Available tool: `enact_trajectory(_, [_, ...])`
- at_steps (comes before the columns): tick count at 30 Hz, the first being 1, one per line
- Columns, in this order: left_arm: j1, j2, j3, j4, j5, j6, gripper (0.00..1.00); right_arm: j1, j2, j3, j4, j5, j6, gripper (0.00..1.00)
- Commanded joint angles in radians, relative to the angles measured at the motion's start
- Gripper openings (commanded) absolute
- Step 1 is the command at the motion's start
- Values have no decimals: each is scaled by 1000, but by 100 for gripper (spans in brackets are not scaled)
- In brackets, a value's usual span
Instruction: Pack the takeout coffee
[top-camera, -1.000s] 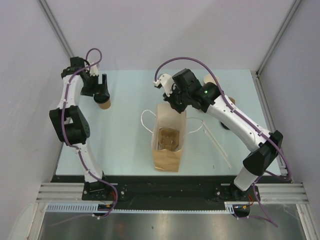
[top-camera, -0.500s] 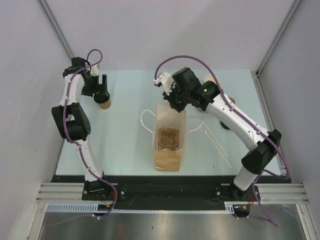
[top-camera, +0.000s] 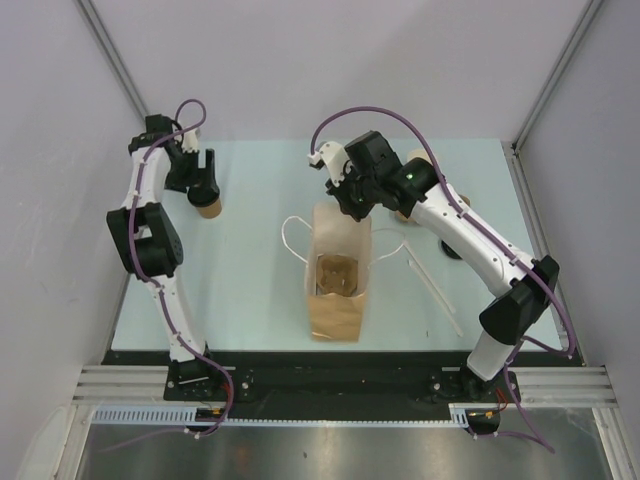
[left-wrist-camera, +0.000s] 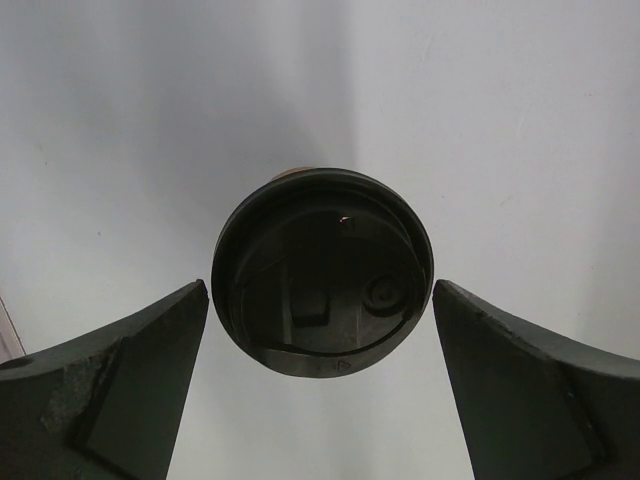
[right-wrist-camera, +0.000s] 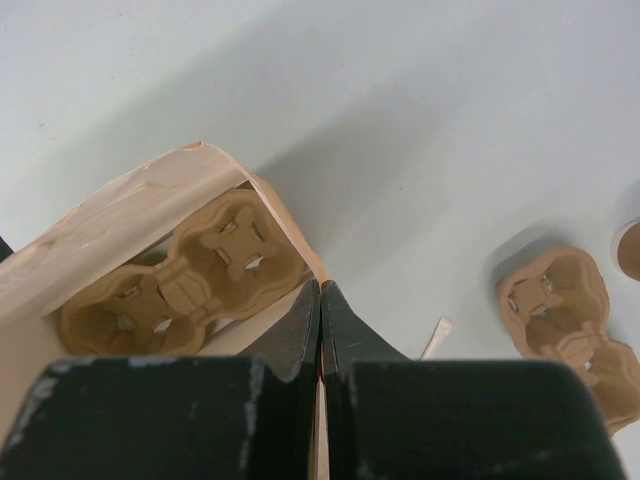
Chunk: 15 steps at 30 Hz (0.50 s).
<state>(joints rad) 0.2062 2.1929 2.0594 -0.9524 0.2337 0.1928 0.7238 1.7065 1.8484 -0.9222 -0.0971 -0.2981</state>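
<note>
The small kraft-brown paper cup (top-camera: 208, 207) with a round black plastic lid (left-wrist-camera: 322, 272) is standing upright, lid facing up, beneath the wide-open left gripper (top-camera: 204, 188), while the right gripper (right-wrist-camera: 320, 300) is sitting closed.

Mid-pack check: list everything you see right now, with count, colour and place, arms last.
paper bag: 1, brown with white handles, upright mid-table
cup carrier: 2, brown; one inside the bag, one on the table right of it
lidded cup: 1, brown with black lid, far left of the table
round brown thing: 1, cut off at the right wrist view's edge, maybe a second cup
thin stick: 1, white, lying right of the bag
table: 1, pale green
left claw: open, either side of the lidded cup
right claw: shut on the bag's far rim
</note>
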Motion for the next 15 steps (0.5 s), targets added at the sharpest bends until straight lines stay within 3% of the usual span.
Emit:
enact_trajectory(1, [12, 13, 48, 11, -13, 2, 99, -4, 13, 48, 9, -16, 19, 0])
enact_trajectory(15, [27, 44, 48, 14, 4, -10, 98, -4, 15, 49, 5, -16, 20, 0])
